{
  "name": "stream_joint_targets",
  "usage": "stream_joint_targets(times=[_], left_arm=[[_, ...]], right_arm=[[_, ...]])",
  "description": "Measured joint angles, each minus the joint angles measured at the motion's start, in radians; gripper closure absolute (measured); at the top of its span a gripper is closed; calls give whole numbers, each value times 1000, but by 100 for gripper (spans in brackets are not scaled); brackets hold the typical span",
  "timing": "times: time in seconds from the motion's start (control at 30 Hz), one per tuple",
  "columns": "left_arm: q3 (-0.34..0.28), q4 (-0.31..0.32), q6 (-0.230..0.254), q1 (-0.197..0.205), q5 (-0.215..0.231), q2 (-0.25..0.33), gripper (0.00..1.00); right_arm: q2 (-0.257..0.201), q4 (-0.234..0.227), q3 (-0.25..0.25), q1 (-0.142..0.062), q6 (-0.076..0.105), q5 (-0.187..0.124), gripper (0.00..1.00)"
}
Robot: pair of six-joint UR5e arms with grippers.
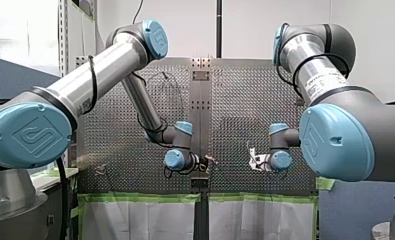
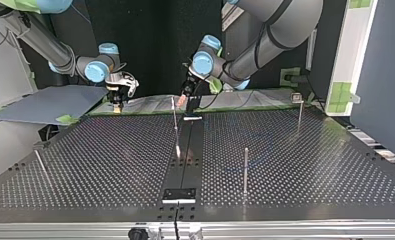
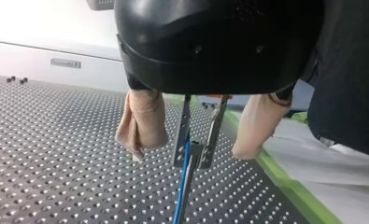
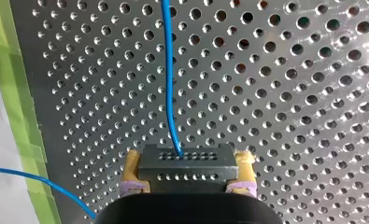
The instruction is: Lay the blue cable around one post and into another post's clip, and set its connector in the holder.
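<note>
The blue cable (image 3: 184, 182) runs up into a two-pronged metal clip (image 3: 181, 130) that stands between the fingers of my left gripper (image 3: 191, 154). That gripper is open: its beige pads (image 3: 142, 123) hang well apart on either side of the clip and touch nothing. My right gripper (image 4: 187, 170) is shut, with its yellow pads on the two ends of the black connector (image 4: 187, 161). The cable (image 4: 169, 70) leaves the connector and runs ahead over the perforated table (image 4: 289, 93). In the top view my left gripper (image 2: 184, 98) is at the clip post (image 2: 175, 122), and my right gripper (image 2: 118, 95) hovers at the far left.
Thin posts stand on the table (image 2: 245, 170) (image 2: 299, 112) (image 2: 40, 165). A black holder block (image 2: 180, 194) sits on the dark centre strip near the top view's front edge. Green tape (image 3: 285, 182) marks the table's edge. A second run of cable (image 4: 32, 179) passes beside my right gripper.
</note>
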Motion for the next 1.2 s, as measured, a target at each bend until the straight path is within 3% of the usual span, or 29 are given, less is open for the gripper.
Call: stream_joint_targets(times=[1.2], left_arm=[[-1, -14, 7, 4, 4, 1, 1]], right_arm=[[2, 0, 0, -6, 7, -12, 100]])
